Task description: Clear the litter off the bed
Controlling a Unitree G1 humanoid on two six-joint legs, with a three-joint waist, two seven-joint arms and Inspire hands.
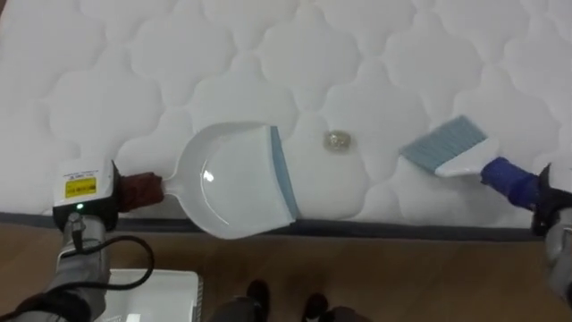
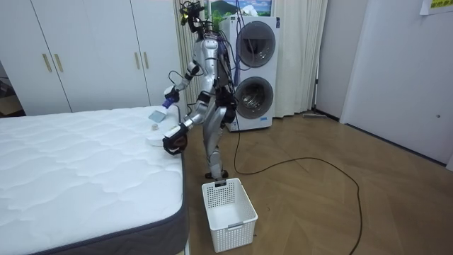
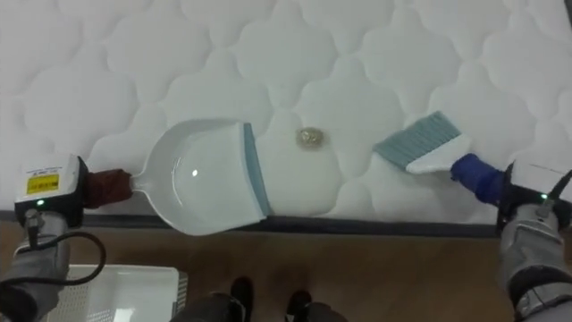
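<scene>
A white dustpan point(image 1: 237, 179) with a grey-blue lip lies flat on the white quilted mattress point(image 1: 268, 54), close to the bed's near edge. My left hand point(image 1: 89, 207) is shut on its dark red handle point(image 1: 140, 190) at the left. To the right of the lip, a small beige scrap of litter point(image 1: 337, 140) rests on the mattress. Further right is a brush point(image 1: 444, 145) with pale blue bristles, touching or just above the bed. Its blue handle point(image 1: 508, 179) is gripped by my right hand point(image 3: 520, 207). In the room view I stand at the bed's side, leaning over it.
A dark band point(image 1: 402, 231) marks the mattress edge, with wooden floor below it. A white slatted laundry basket point(image 2: 228, 205) stands on the floor by my feet, seen also as the basket point(image 1: 152, 291) at lower left. A stacked washer and dryer point(image 2: 253, 71) stands behind me.
</scene>
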